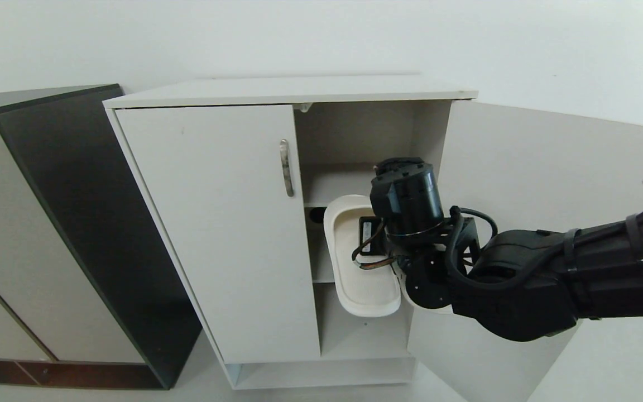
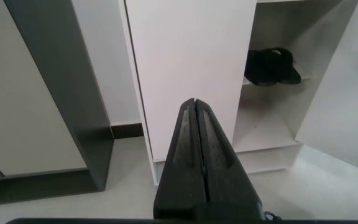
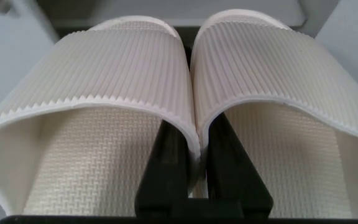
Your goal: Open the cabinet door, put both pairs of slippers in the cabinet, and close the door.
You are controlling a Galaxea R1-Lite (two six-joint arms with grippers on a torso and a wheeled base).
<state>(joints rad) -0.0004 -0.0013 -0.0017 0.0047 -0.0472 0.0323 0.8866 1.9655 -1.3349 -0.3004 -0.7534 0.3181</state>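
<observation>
The white cabinet has its left door shut and its right door swung wide open. My right gripper is shut on the pair of white slippers, pinching the two inner strap edges together. In the head view the white slippers hang upper side outward in front of the open compartment, at middle-shelf height. A pair of black slippers lies on a shelf inside the cabinet. My left gripper is shut with nothing in it, low in front of the shut door.
A dark grey and white cabinet stands to the left of the white one. A metal handle is on the shut door. The upper shelf and the bottom compartment are bare. Pale floor lies in front.
</observation>
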